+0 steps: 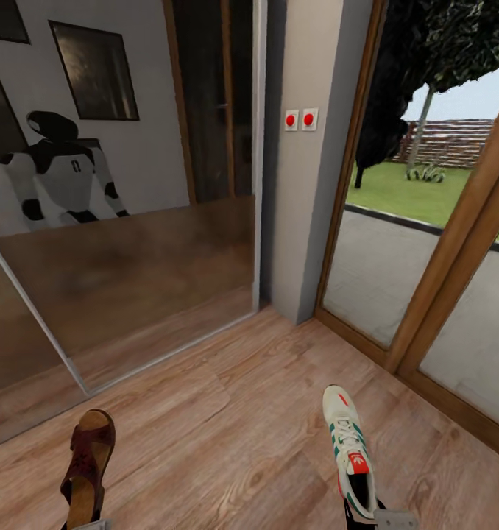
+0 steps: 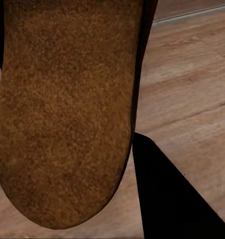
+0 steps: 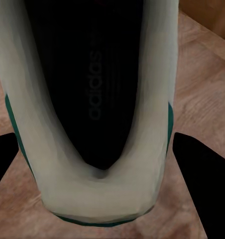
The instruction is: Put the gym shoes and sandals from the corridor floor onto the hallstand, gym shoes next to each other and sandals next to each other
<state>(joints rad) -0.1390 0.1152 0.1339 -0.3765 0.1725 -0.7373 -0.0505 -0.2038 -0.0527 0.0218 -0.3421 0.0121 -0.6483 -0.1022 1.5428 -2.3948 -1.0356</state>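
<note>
One dark reddish-brown sandal (image 1: pixel 86 465) with a tan footbed hangs over the corridor floor (image 1: pixel 227 449) at the lower left of the head view. My left gripper (image 1: pixel 87 525) is shut on its heel end. In the left wrist view its rough brown footbed (image 2: pixel 67 109) is close up, with one dark finger (image 2: pixel 167 194) beside it. One white gym shoe (image 1: pixel 349 449) with green stripes and a red tongue label is at the lower right. My right gripper (image 1: pixel 382 520) is shut on its heel (image 3: pixel 100 199), one dark finger (image 3: pixel 199 184) on each side. The hallstand is out of view.
A mirrored sliding door (image 1: pixel 124 221) ahead on the left reflects the robot and the floor. A grey wall corner (image 1: pixel 301 184) with two red buttons (image 1: pixel 300 119) stands ahead. Wood-framed glass doors (image 1: pixel 426 280) on the right look onto a garden.
</note>
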